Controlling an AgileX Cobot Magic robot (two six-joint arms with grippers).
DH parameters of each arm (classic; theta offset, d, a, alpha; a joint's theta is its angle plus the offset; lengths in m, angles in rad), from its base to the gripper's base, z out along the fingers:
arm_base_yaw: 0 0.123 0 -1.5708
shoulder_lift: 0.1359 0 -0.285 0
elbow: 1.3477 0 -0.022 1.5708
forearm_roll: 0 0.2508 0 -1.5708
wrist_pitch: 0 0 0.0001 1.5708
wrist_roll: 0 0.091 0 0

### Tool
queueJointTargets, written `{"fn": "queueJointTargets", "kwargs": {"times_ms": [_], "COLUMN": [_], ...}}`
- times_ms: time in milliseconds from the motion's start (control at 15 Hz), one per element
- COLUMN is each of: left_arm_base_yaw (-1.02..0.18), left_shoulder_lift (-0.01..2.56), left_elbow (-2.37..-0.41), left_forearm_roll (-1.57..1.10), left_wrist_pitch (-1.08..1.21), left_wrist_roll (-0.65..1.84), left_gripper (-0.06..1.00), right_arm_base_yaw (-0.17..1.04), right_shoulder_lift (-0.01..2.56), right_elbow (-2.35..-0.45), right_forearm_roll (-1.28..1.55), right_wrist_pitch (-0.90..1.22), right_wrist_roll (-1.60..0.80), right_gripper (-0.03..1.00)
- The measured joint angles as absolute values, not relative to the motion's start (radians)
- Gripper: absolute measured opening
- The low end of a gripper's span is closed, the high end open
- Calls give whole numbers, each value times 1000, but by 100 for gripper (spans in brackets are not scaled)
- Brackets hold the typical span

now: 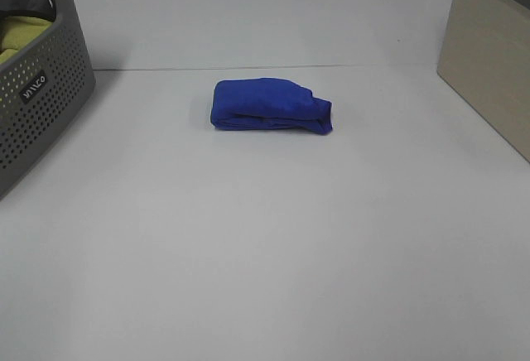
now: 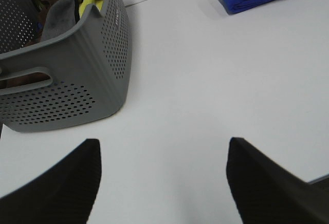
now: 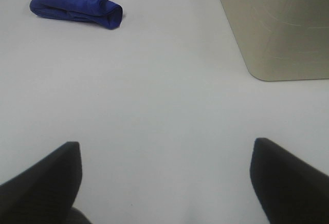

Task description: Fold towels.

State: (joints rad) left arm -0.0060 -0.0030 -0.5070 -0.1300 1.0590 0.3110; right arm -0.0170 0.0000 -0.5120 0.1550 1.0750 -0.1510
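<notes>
Exterior high view: the blue towel (image 1: 272, 107) lies near the middle of the white table (image 1: 265, 245), toward the far side, already gathered into a compact, thick bundle with a layered edge facing the camera. A grey perforated basket (image 1: 37, 100) stands at the left edge with yellow and dark cloth inside; a beige bin (image 1: 489, 63) stands at the right. Neither of my arms shows in this view.

Left wrist view: my left gripper (image 2: 163, 183) hangs over bare table, fingers partly open, nothing between them and nothing touched. The basket sits close on one side, the towel well apart beyond it.

Right wrist view: my right gripper (image 3: 164, 183) is spread wide and empty over bare table — the towel is well apart, the beige bin nearer on the other side.

Handling judgement: the towel looks soft, light and limp; it will sag and slide on the smooth table rather than hold a shape. It is not fragile. A pinch on one layer alone would likely peel the bundle open, so I would take it across the full stack at a short end, or at the layered edge with both grippers — one per corner. Whether this fold counts as finished, I cannot tell.
</notes>
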Motion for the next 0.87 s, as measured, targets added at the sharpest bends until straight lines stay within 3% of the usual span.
{"fn": "queueJointTargets", "kwargs": {"times_ms": [867], "left_arm_base_yaw": [-6], "left_shoulder_lift": [-3], "left_elbow": [-507], "left_forearm_roll": [-130], "left_wrist_pitch": [1059], "left_wrist_roll": [312], "left_gripper": [66], "right_arm_base_yaw": [-17], "right_shoulder_lift": [-5], "right_elbow": [-509], "right_forearm_roll": [155], "right_wrist_pitch": [1075], "right_wrist_roll": [-151], "right_gripper": [84]}}
